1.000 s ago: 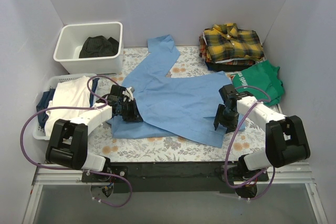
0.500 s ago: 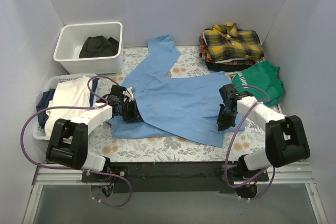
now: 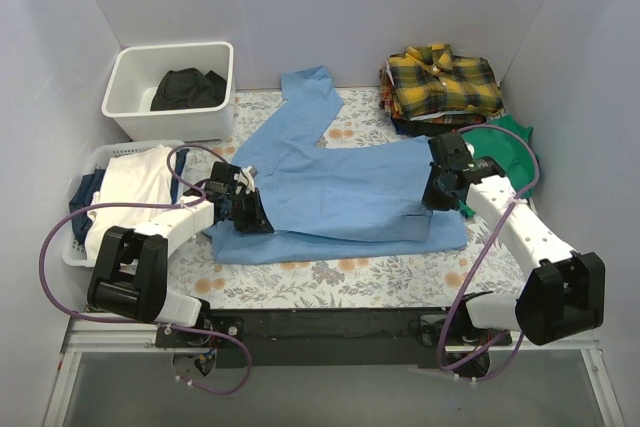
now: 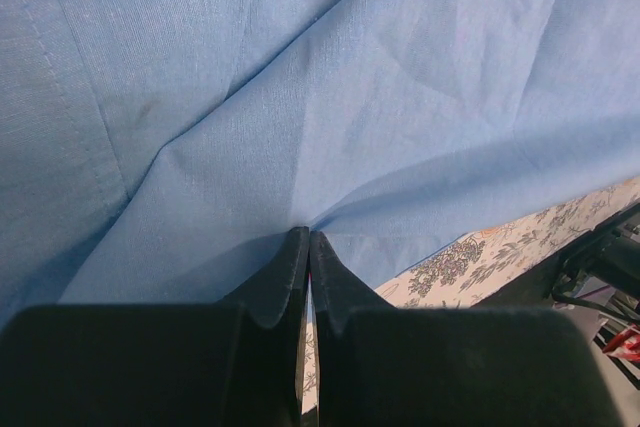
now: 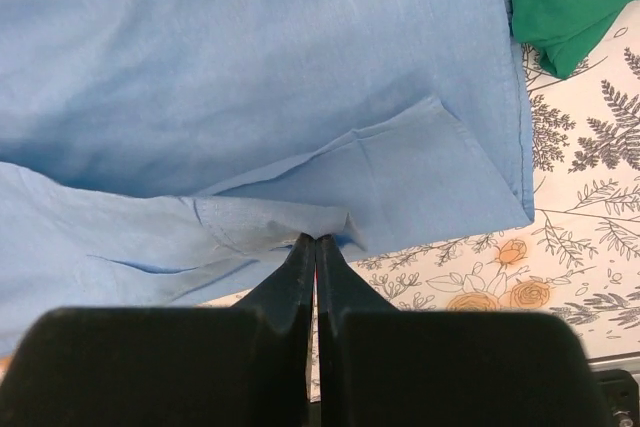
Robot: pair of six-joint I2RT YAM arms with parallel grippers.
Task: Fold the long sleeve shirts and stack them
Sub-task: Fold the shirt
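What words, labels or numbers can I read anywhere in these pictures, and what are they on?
None can be read. The light blue shirt, the plaid shirt, the green T-shirt and the white bin show no legible writing in any view; the floral table cover bears only a pattern.

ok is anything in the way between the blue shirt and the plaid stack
Nothing visible stands between them. The blue shirt lies just in front of the plaid stack, with only a strip of floral table between. The green T-shirt lies right of that path, beside the shirt's edge.
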